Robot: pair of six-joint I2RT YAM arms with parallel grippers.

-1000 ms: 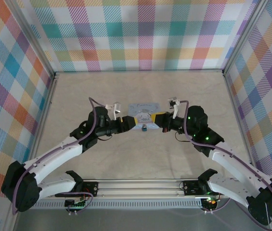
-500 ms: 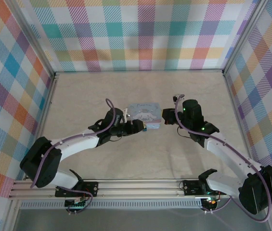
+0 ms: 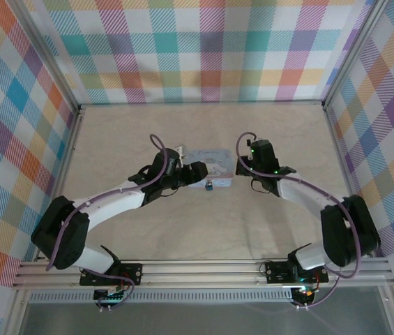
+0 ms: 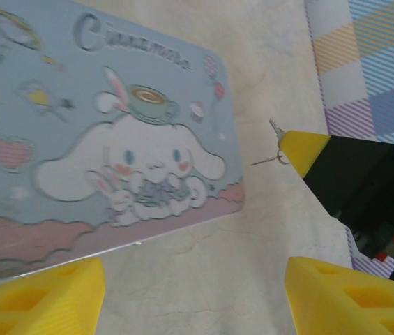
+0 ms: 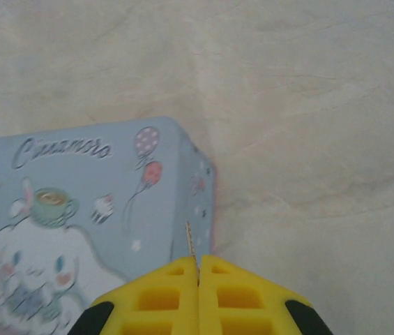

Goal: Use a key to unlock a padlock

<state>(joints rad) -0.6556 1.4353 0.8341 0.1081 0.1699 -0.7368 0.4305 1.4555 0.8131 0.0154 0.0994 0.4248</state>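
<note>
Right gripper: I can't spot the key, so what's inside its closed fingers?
The key sticks out from the shut right gripper, beside the tin; its pinched part is covered.

The walls [image 3: 203, 49] carry a pastel plaid of orange, teal, purple, pink and yellow stripes. The table [image 3: 203, 230] is cream with faint marble veins. The tin [image 4: 57, 91] is pale blue, with a white cartoon figure [image 4: 148, 164] and a pink band [image 4: 78, 234]. The padlock [image 3: 209, 185] is dark blue, the key [image 5: 190, 241] silvery grey. The left gripper [image 4: 193, 293] and the right gripper [image 5: 198, 269] have bright yellow fingers. The arms [image 3: 113, 202] are white and black, with purple cables [image 3: 159, 145].
</note>
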